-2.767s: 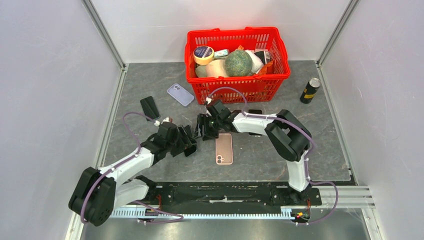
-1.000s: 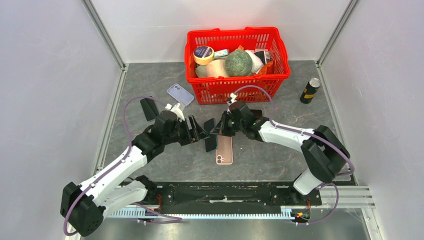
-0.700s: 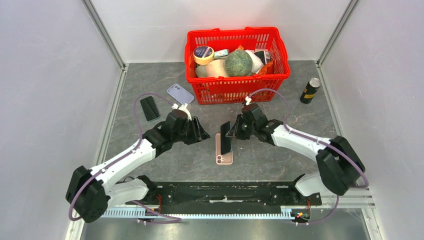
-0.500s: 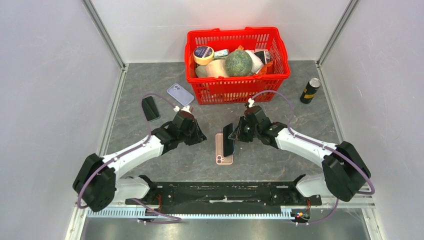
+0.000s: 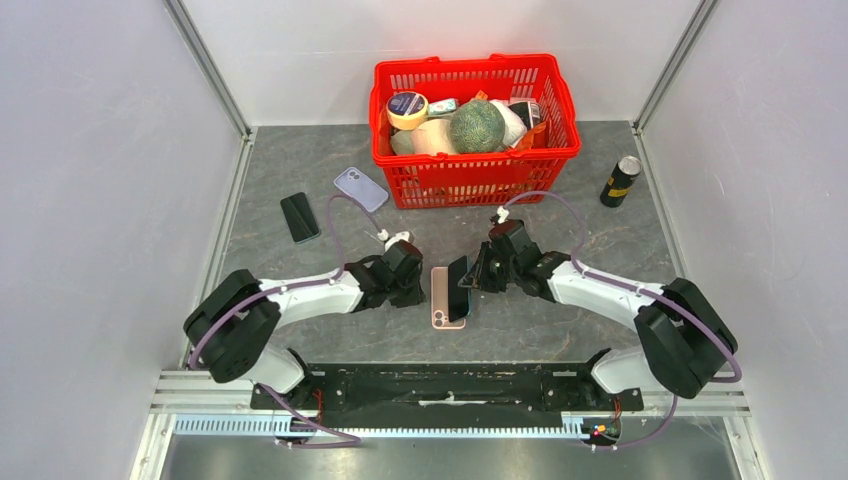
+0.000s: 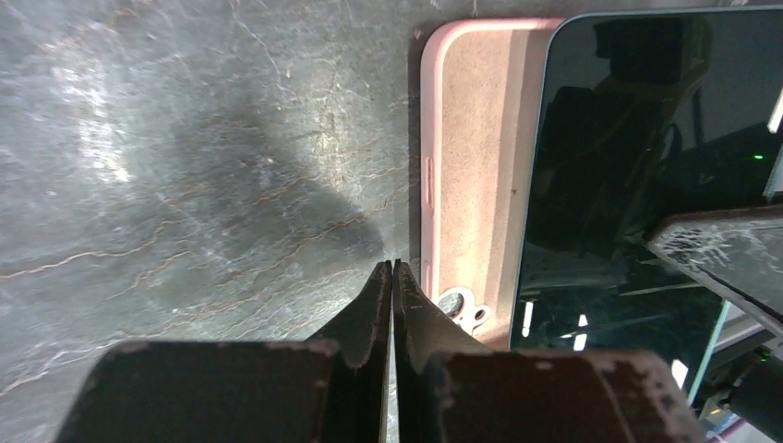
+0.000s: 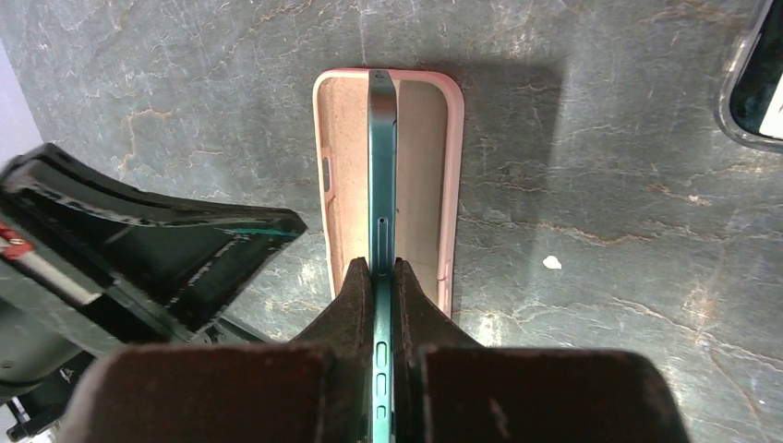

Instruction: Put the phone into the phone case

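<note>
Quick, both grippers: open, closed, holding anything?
Left gripper: closed, empty, beside the pink rectangular phone case.
Right gripper: closed on the teal-edged dark-screen phone, held on edge over that case.

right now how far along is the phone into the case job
Done: right gripper is shut on the phone, held on edge over the pink case. In hand: shut left gripper sits at the case's side. Left: laying the phone flat and pressing it in.

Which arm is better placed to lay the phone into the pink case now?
Right. The right gripper is shut on the phone, holding it on edge over the pink case. The left gripper is shut and empty, beside the case.
</note>
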Controlling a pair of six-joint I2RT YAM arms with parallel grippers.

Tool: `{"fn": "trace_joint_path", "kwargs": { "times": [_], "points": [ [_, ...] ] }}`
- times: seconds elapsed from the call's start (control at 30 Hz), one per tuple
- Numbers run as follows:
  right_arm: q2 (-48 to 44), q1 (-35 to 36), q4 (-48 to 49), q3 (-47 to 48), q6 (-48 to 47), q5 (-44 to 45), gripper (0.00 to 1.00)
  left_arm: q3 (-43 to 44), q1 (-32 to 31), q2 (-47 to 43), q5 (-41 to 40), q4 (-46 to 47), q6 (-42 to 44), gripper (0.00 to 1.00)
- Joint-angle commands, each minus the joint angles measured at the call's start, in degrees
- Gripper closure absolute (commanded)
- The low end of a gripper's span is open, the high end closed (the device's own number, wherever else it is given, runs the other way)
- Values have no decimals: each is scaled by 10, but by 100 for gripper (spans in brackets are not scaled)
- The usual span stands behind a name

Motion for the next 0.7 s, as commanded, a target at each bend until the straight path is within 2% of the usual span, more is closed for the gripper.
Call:
{"fn": "trace_joint_path", "kwargs": {
  "times": [0.0,0.2,0.67],
  "points": [
    [6,-1,60,-6,14,-23,100,13,-23,34,-27,35,-31,95],
    [20,-1,80,-23,20,-53,100,17,-46,60,-34,47,-54,97],
    [74,5,154,-63,30,-60,100,16,-73,59,-31,63,-78,98]
  ]
}}
